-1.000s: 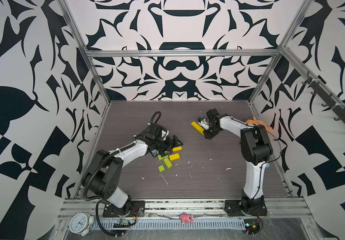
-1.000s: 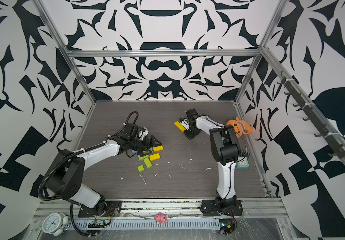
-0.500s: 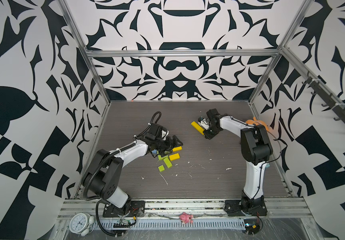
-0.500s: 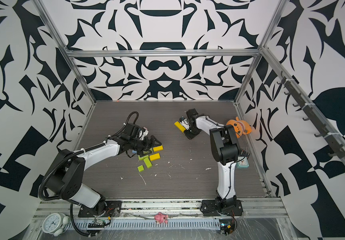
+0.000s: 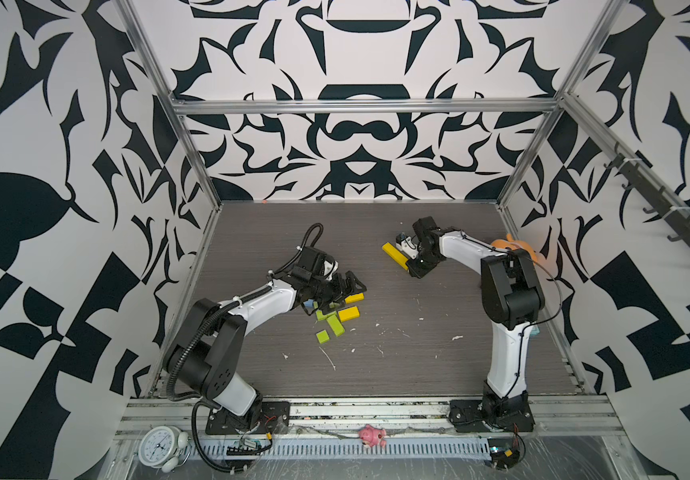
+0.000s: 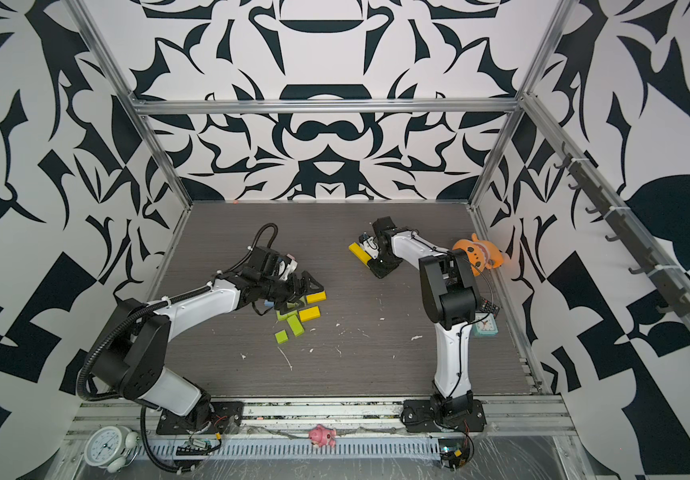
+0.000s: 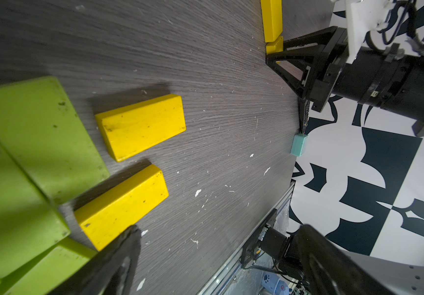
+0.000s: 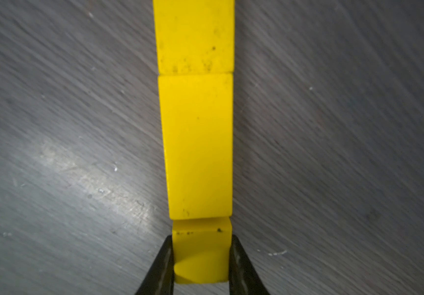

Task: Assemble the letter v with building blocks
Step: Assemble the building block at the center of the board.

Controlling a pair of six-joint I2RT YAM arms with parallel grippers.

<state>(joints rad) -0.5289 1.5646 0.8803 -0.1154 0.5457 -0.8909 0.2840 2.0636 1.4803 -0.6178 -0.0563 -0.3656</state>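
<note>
Just right of frame centre in both top views, the right gripper (image 8: 202, 255) was pinched narrow on a small yellow block (image 8: 200, 245), jaws flat against its two side faces. Couldn't tell if that block was lifted or resting on the worktop (image 5: 418, 353). It sat end to end w/ a mid yellow block (image 8: 198, 145), up against it. A long yellow block (image 8: 195, 35) carried the line on, making one straight diagonal, prob. a stroke of the V.

Just below frame centre, the left gripper (image 7: 220, 237) hung wide open & empty over the loose pile. The pile had two yellow blocks (image 5: 348, 313) side by side, lime green blocks (image 5: 335, 325) just beside them, & a light blue block (image 5: 309, 305) partly hidden under the wrist.

Handling, as a guess: the blocks looked rigid, solid & light w/ smooth painted faces. So no crush risk, but some slip risk, & they'd skate if nudged. Best hold was across the narrow width, on the parallel long faces near mid-length, jaws square so nothing pivots. The short block offered little face, so the grip needed centring. Placed neighbours weren't fixed, so a sideways push would prob. knock the line out.
</note>
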